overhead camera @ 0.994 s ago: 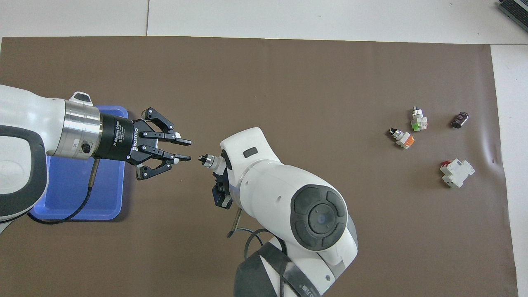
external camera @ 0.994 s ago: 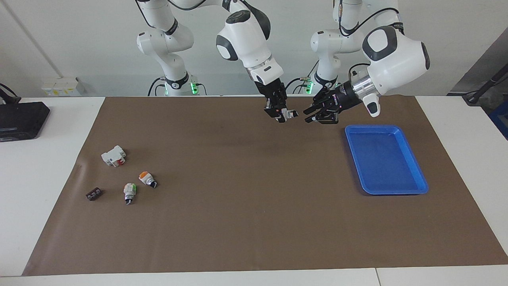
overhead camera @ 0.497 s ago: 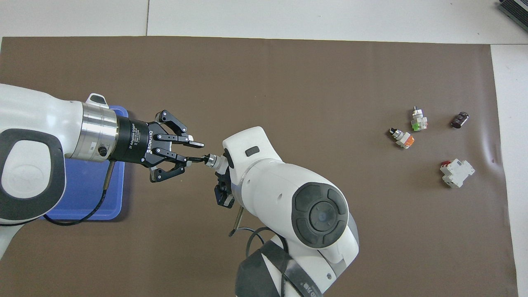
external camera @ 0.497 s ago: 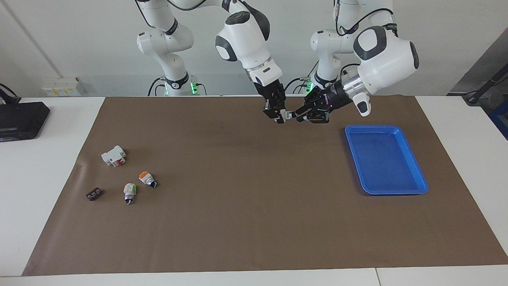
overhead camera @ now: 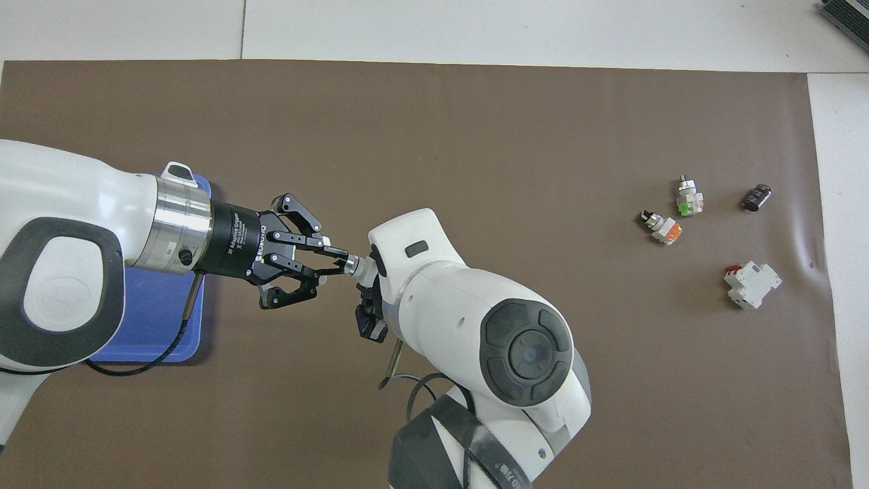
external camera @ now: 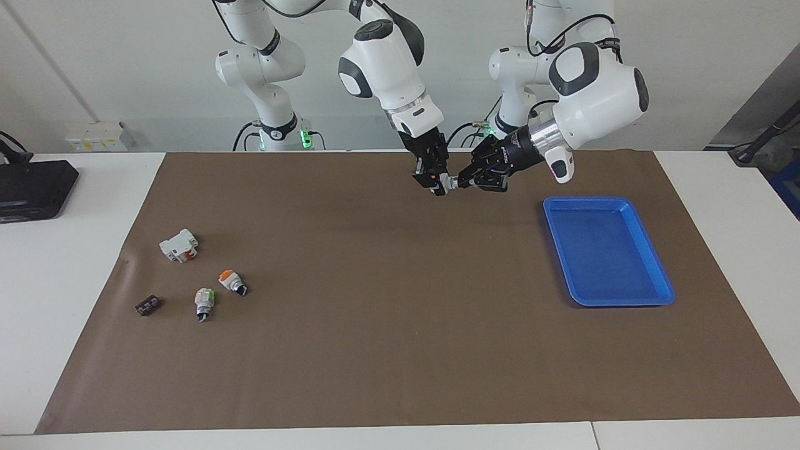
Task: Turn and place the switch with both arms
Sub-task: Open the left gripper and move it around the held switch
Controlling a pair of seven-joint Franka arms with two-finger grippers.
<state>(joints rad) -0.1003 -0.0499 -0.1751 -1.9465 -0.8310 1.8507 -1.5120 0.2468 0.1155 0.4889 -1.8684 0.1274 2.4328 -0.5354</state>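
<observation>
In the facing view, the right gripper is hanging over the brown mat with its fingers clamped on the switch, which is being carried up in the air, its tip pointing toward the left gripper. The left gripper is meeting that tip from the side; its fingers are sitting close about the small knob end, though whether they are already pinching it cannot be told here. Toward the left arm's end of the desk from both sets of fingers, the blue tray is lying on the mat. Well away from the fingers, toward the right arm's end, a second orange-capped switch, a green-capped switch, a white block with a red part and a small dark part are resting on the mat. In the overhead view, the left gripper is reaching in slanted downward from over the tray, its fingers lying narrowly either side of the switch's dark tip. The right gripper itself is mostly hiding under its own white wrist, with the switch sticking out from it toward the left gripper. The four loose parts are lying together well apart from both grippers, the second orange-capped switch just beside the green-capped switch.
</observation>
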